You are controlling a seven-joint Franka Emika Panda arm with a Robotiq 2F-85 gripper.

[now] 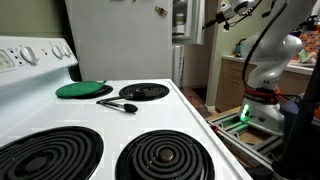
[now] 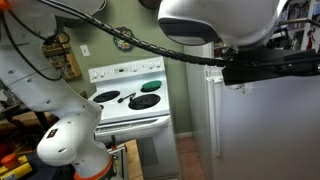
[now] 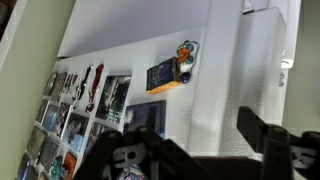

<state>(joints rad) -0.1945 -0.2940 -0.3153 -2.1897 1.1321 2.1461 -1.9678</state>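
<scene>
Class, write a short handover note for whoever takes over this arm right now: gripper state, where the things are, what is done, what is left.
Gripper: open, empty, high beside the white fridge, touching nothing.
Things: an orange-and-blue magnet and a small colourful magnet sit on the fridge face ahead of the gripper, with photos farther along.
Stove: a green disc lies on a back burner with a pair of tongs beside it, both far from the arm.
Done: fridge's upper door open and just let go.
Left: magnets not yet reached.
</scene>
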